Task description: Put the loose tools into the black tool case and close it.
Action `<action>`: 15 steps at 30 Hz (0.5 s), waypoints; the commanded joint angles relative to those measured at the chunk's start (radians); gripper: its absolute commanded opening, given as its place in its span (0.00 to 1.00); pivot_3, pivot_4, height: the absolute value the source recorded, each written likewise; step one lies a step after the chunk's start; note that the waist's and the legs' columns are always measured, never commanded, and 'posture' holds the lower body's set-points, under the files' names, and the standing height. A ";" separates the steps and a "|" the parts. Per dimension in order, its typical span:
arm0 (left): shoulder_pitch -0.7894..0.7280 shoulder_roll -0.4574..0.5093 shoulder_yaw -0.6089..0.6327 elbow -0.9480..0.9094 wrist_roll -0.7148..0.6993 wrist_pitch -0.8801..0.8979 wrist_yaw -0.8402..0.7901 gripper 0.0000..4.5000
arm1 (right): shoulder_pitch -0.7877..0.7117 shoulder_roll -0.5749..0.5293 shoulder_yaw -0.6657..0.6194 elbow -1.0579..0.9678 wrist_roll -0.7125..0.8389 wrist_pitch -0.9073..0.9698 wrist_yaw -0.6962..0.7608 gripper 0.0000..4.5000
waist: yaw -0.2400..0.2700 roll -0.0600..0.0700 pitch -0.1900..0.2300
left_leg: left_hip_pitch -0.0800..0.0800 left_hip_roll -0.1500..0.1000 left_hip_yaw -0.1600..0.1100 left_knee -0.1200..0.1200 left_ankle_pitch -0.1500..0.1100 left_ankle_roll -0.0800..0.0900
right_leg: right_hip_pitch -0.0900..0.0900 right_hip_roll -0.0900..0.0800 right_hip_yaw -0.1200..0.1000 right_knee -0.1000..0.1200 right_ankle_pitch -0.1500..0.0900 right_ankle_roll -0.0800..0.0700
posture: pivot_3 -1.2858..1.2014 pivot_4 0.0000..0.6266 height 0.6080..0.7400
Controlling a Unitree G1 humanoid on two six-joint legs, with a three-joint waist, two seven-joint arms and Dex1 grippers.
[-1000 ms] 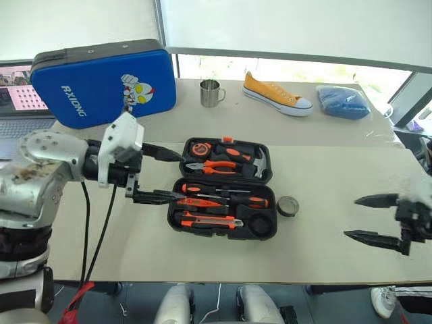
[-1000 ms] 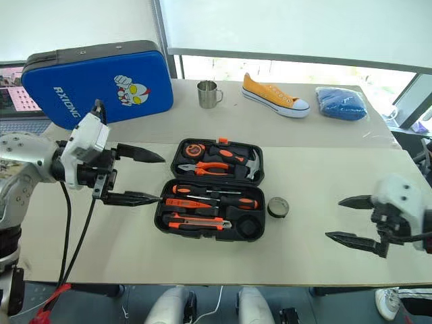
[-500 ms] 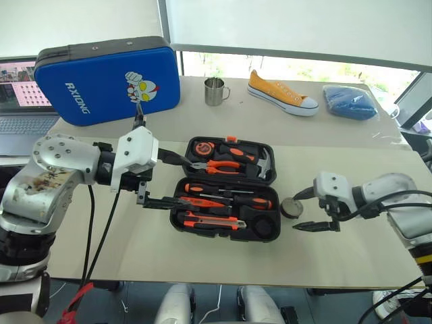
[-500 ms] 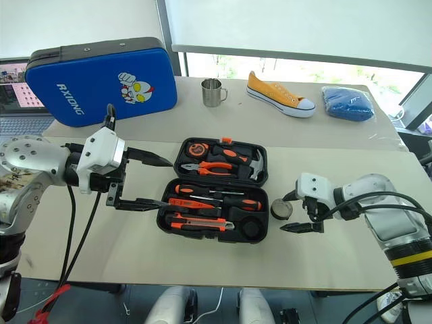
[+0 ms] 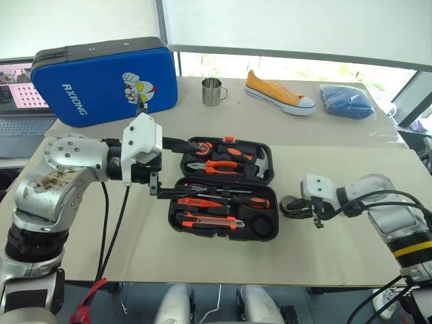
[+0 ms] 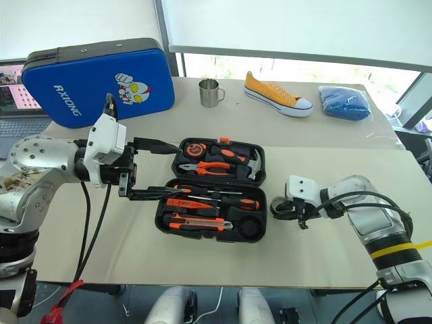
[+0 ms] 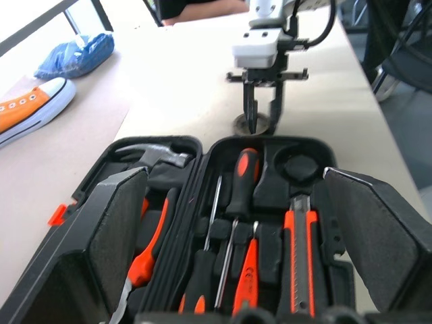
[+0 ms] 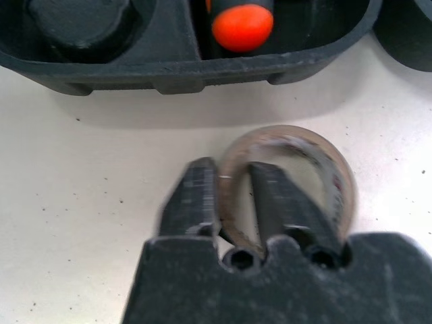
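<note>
Right gripper (image 8: 233, 196) pinching thin wall of round tape roll (image 8: 337, 182); left gripper (image 6: 165, 169) wide over moulded black tool case (image 6: 260, 226).

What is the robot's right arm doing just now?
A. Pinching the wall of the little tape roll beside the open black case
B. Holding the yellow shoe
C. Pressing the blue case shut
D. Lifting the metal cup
A. The right gripper has its fingers closed across the wall of the tape roll, one finger inside the ring and one outside, on the table next to the open black tool case.
</note>
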 commanded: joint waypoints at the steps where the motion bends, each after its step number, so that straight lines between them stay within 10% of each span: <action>1: 0.010 0.020 0.025 -0.011 -0.026 -0.017 -0.020 1.00 | 0.008 -0.056 -0.092 -0.111 0.071 0.051 0.032 0.01 | 0.000 0.001 0.001 | 0.000 0.000 0.000 0.000 0.000 0.000 | 0.000 0.000 0.000 0.000 0.000 0.000 | 0.52 0.24 0.99; 8: 0.016 0.051 0.008 -0.013 -0.050 0.005 -0.062 1.00 | 0.031 -0.093 -0.230 -0.455 0.367 0.369 0.040 0.01 | -0.004 0.002 0.001 | 0.000 0.001 -0.001 0.000 0.000 0.000 | 0.000 0.000 0.000 0.000 0.000 0.000 | 0.52 0.24 0.99; 15: 0.012 0.076 -0.016 -0.008 -0.056 0.038 -0.088 1.00 | 0.104 -0.045 -0.077 -0.623 0.292 0.360 -0.051 0.01 | -0.003 0.002 0.002 | 0.000 0.001 -0.001 -0.001 0.000 0.000 | 0.000 0.000 0.000 0.000 0.000 0.000 | 0.52 0.24 0.99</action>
